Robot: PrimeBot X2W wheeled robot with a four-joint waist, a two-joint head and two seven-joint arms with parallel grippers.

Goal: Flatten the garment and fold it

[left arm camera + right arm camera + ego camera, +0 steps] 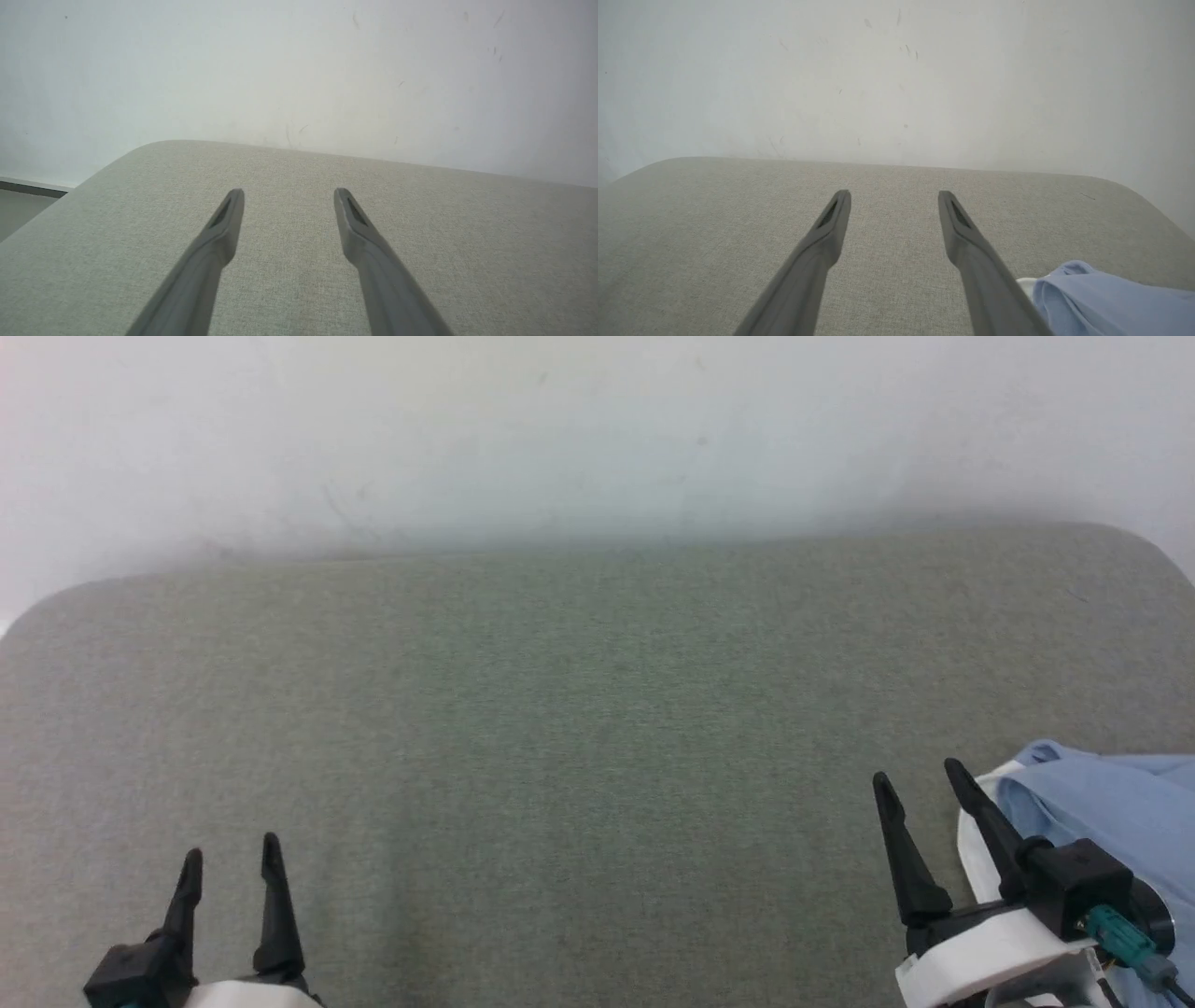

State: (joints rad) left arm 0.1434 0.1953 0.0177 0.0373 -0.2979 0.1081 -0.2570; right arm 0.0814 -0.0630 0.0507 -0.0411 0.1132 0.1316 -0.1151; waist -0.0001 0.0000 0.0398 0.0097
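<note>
Both grippers, left and right, spread, empty. Garment bunched at table right edge; I risk dragging it off.

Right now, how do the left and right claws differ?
The left gripper hangs over bare grey cushion, far from the garment; the right gripper sits beside the garment's white edge. The left gripper is low in the head view; the right gripper reaches further up. Both are open, holding nothing.
</note>
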